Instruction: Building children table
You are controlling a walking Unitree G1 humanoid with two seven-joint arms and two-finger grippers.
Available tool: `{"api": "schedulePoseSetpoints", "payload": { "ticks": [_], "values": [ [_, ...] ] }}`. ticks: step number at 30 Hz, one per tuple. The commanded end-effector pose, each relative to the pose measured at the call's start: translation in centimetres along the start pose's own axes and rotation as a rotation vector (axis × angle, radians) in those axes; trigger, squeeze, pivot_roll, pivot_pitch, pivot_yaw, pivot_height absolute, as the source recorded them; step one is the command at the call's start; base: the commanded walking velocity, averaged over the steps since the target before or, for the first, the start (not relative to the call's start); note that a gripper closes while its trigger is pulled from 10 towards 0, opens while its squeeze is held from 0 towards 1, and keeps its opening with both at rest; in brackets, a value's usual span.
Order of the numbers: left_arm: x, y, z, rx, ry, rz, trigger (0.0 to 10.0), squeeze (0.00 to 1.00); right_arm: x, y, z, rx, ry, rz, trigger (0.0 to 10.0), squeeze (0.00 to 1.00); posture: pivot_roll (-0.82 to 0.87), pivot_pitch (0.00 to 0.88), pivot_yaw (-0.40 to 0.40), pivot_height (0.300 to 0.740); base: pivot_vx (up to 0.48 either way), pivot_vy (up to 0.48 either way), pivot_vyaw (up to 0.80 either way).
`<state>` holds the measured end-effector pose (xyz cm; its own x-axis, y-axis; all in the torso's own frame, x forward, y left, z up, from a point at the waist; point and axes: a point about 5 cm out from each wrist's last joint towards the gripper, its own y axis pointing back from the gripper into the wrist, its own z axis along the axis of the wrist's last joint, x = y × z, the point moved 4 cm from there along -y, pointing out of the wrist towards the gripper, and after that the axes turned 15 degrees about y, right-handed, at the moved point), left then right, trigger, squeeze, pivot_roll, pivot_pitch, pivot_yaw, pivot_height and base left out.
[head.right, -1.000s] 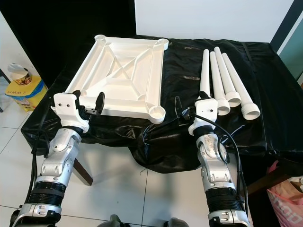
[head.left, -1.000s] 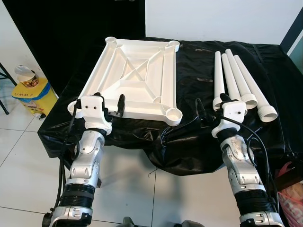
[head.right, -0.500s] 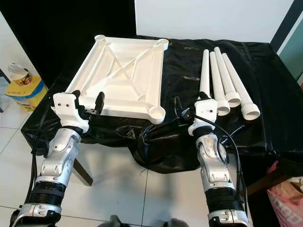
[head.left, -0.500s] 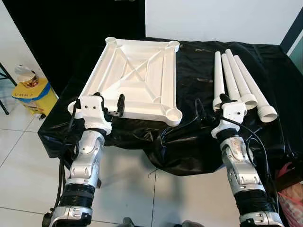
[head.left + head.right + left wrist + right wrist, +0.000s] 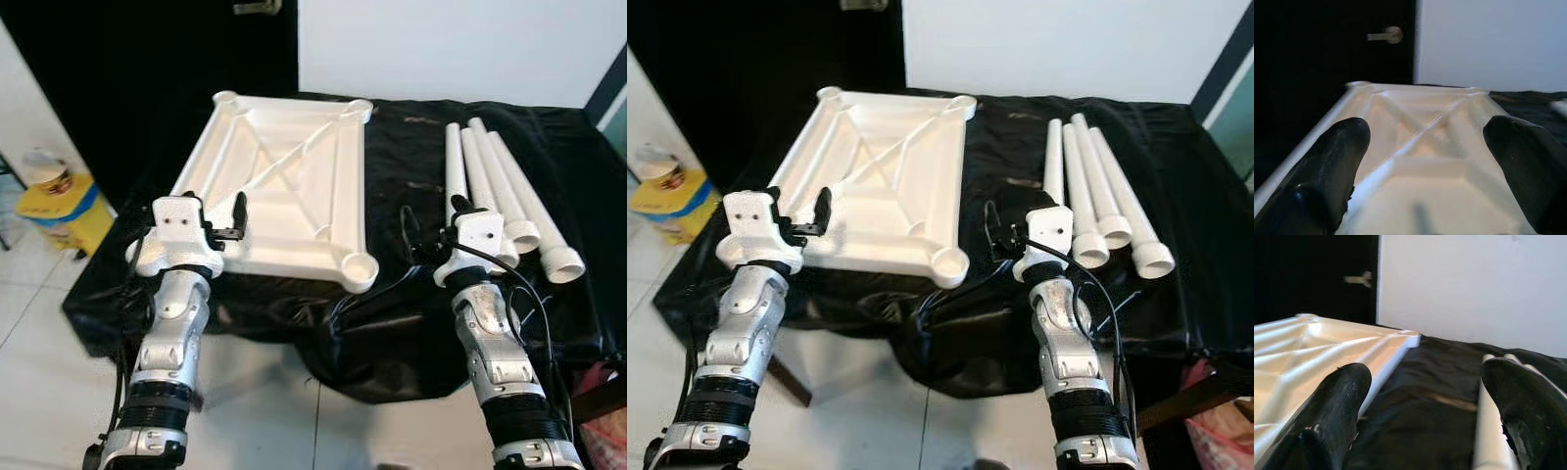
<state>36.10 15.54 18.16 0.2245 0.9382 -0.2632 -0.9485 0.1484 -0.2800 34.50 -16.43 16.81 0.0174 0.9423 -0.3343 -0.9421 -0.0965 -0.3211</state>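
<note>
The camera is shifted closer; things are unmoved. Both the left pincer (image 5: 217, 217) and right pincer (image 5: 1425, 396) are held wide above the ribbed white tabletop (image 5: 284, 186) and smooth tubular legs (image 5: 500, 191).

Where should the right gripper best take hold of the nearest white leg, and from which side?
Probably mid-shaft, from above: the leftmost leg lies flat on the black cloth, its left side free, another leg touching its right. The open right gripper is already beside it.
</note>
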Motion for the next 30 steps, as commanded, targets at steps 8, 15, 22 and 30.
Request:
{"api": "schedulePoseSetpoints", "payload": {
  "ticks": [8, 15, 22, 30],
  "values": [
    [0.0, 0.1, 0.4, -0.004, -0.017, -0.028, 10.0, 0.0, 0.3, -0.2, 0.3, -0.009, -0.008, 0.0, 10.0, 0.0, -0.03, 0.013, -0.012, 0.74, 0.238, 0.0, 0.0],
    [0.3, 0.1, 0.0, 0.016, -0.021, -0.013, 10.0, 0.0, 0.3, -0.3, 0.4, -0.012, -0.008, -0.009, 10.0, 0.0, -0.04, 0.023, -0.02, 0.74, 0.0, 0.0, 0.0],
    [0.1, 0.6, -1.0, 0.06, -0.046, -0.023, 10.0, 0.0, 0.6, -0.4, 0.5, -0.002, -0.012, 0.01, 10.0, 0.0, -0.06, 0.029, -0.034, 0.74, 0.0, 0.0, 0.0],
    [1.0, 0.7, -0.7, 0.066, 0.029, 0.036, 10.0, 0.0, -0.1, -0.1, -0.2, 0.031, -0.016, -0.033, 10.0, 0.0, -0.05, 0.049, 0.015, 0.74, 0.0, 0.0, -0.75]
  ]
}}
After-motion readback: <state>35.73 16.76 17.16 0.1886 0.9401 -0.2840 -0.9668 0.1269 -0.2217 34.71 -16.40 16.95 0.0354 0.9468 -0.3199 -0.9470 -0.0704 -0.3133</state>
